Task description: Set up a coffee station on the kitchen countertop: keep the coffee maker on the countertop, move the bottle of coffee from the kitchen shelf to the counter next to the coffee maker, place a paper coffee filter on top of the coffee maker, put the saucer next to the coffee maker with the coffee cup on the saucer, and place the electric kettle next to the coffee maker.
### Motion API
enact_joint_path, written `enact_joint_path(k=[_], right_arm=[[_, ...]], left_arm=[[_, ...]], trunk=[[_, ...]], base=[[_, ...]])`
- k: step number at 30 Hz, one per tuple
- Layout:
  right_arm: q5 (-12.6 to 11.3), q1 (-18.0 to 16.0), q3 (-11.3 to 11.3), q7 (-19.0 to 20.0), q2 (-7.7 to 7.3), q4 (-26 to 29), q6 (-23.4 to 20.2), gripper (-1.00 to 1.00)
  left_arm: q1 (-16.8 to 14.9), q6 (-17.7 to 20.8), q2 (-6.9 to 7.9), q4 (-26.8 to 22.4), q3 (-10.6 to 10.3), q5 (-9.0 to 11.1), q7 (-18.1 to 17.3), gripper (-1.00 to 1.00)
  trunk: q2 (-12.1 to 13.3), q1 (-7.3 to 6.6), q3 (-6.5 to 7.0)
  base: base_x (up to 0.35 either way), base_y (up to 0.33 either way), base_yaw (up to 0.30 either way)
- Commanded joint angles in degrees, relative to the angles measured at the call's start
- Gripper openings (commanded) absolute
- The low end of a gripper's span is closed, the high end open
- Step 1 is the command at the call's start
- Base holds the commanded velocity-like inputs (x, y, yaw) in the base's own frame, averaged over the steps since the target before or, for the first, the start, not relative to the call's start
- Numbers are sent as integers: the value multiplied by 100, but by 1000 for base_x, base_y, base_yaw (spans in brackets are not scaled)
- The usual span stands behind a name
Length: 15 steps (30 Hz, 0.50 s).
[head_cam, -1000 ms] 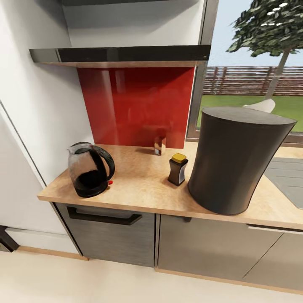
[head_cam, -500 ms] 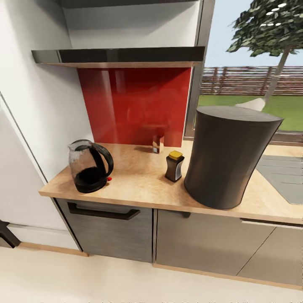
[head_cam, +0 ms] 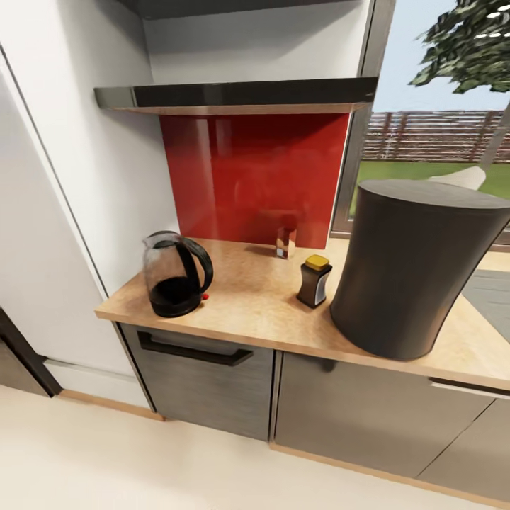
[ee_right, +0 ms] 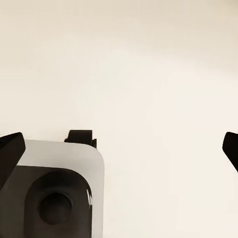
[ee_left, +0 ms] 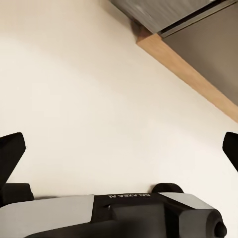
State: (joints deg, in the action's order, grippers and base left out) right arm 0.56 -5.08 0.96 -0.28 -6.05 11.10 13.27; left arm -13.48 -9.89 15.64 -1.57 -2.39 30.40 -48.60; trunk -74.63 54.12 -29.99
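Electric kettle [head_cam: 176, 275] at desk [head_cam: 262, 312] left end, bottle of coffee [head_cam: 314, 281] just beside coffee maker [head_cam: 411, 265], left hand [ee_left: 119, 153] and right hand [ee_right: 119, 148] wide open, empty, above floor [ee_right: 148, 74]

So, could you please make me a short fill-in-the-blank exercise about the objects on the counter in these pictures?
1. The bottle of coffee has a ____ lid.
2. The electric kettle stands near the ____ end of the kitchen countertop.
3. The wall panel behind the countertop is ____.
4. The bottle of coffee stands between the electric kettle and the ____, a tall dark grey machine.

Missing words: yellow; left; red; coffee maker
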Motion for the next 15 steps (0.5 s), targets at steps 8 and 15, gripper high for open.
enact_joint_path(k=[8,15], right_arm=[[6,-2,9,-6,3,-3,17,100],[12,-2,9,-11,11,-9,17,100]], left_arm=[[-6,-39,0,8,-25,10,-9,100],[-6,-39,0,8,-25,10,-9,100]], trunk=[[-3,0,-5],[-3,0,-5]], base=[[0,0,270],[0,0,272]])
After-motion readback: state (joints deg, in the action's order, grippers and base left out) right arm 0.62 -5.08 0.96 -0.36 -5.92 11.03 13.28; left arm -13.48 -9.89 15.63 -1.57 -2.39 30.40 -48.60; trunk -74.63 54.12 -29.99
